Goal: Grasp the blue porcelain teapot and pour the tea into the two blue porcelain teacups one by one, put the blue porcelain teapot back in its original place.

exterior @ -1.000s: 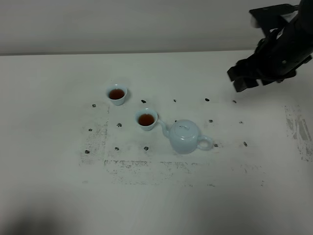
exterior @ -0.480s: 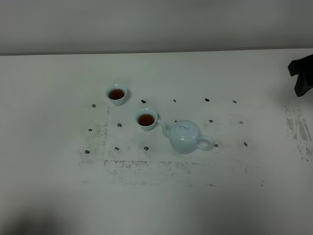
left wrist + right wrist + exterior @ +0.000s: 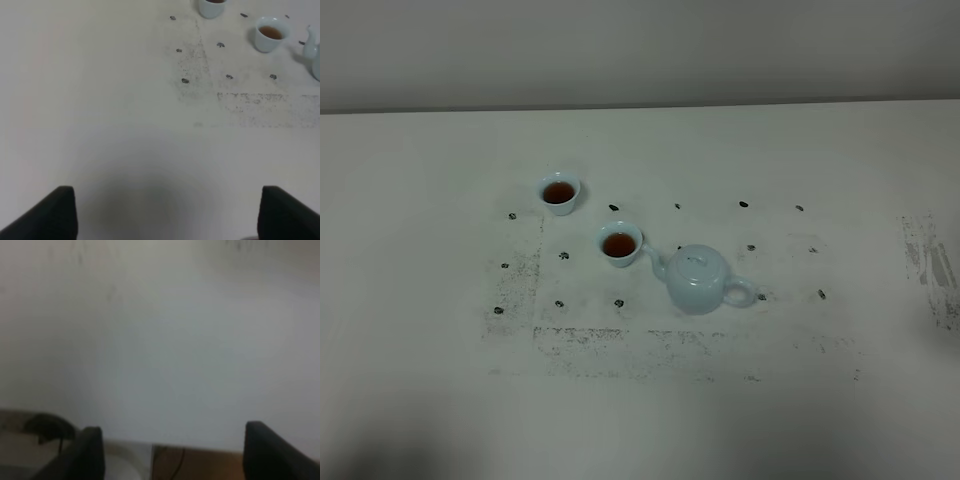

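Observation:
The blue porcelain teapot stands upright on the white table, spout toward the left and loop handle toward the right. Two blue porcelain teacups hold dark tea: one just off the spout tip, the other farther back left. In the left wrist view the nearer teacup shows, with the other teacup and the teapot's spout cut off at the frame edge. My left gripper is open over bare table, far from them. My right gripper is open over the table's edge. Neither arm appears in the high view.
Small dark marks dot the table around the tea set, with smudged grey lines in front of it. A scuffed patch lies at the right. Beyond the table's edge in the right wrist view, a brown floor and a cable show.
The right arm has withdrawn to the right and left the high view. The teapot and both teacups have stayed put.

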Controlling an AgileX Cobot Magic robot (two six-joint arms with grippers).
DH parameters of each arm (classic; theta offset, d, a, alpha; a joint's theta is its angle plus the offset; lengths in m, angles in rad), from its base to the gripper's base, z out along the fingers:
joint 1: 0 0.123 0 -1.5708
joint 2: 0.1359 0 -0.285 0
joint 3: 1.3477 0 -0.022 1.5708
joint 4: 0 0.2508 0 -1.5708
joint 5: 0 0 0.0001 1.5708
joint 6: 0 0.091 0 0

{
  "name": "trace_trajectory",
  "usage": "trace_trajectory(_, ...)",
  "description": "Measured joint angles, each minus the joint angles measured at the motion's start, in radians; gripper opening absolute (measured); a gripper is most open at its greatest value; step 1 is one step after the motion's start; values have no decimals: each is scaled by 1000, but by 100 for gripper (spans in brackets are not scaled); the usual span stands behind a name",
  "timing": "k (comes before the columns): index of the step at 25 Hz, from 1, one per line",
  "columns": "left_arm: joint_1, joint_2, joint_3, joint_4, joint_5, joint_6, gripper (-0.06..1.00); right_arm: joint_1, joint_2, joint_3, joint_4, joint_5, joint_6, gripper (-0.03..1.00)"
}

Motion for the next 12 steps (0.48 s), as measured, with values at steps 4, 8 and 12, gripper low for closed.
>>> trace_trajectory(4, 0, 0, 0, 0, 0, 0, 70, 0, -284, 223, -2, -36, 2, 56)
trace_trajectory(8, 0, 0, 0, 0, 0, 0, 70, 0, -544, 332, -3, -81, 5, 56)
trace_trajectory(12, 0, 0, 0, 0, 0, 0, 70, 0, -765, 337, -3, -93, 7, 56)
